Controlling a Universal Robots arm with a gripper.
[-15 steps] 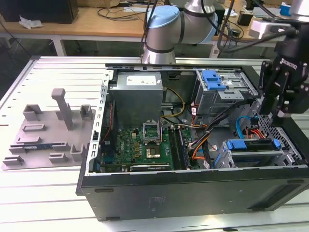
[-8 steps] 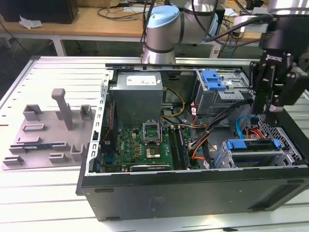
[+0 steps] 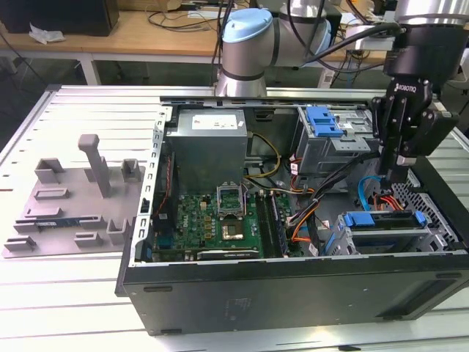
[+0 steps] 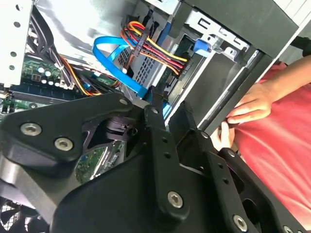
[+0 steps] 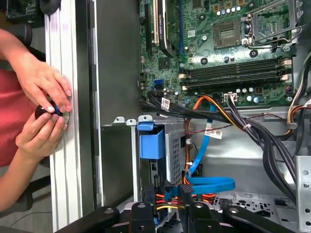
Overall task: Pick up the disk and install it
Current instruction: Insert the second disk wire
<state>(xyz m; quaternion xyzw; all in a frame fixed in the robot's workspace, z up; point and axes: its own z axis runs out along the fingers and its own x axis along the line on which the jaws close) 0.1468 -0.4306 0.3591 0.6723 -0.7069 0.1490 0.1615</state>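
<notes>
One open computer case (image 3: pixel 293 290) lies on the slatted counter (image 3: pixel 88 110), motherboard (image 3: pixel 220 220) at centre and one grey power-supply box (image 3: pixel 209 147) at 12 o'clock of it. One grey fixture tray (image 3: pixel 66 205) sits at 9 o'clock of the case. One arm; its pincer (image 3: pixel 399 172) hangs over the case's 3 o'clock end, jaws drawn close together, holding nothing. The disk (image 3: pixel 385 231), blue-bracketed, sits in the drive cage at about 4 o'clock of the motherboard, just below the pincer. One blue data cable (image 5: pixel 206 182) and one coloured power bundle (image 4: pixel 155 53) run to it. Judged rigid, moderately heavy, shock-sensitive, slick on its metal faces; best gripped across the blue bracket's edges. Two hands (image 5: pixel 41 114) of a person hold a small dark object beyond the case, at the counter's edge.
</notes>
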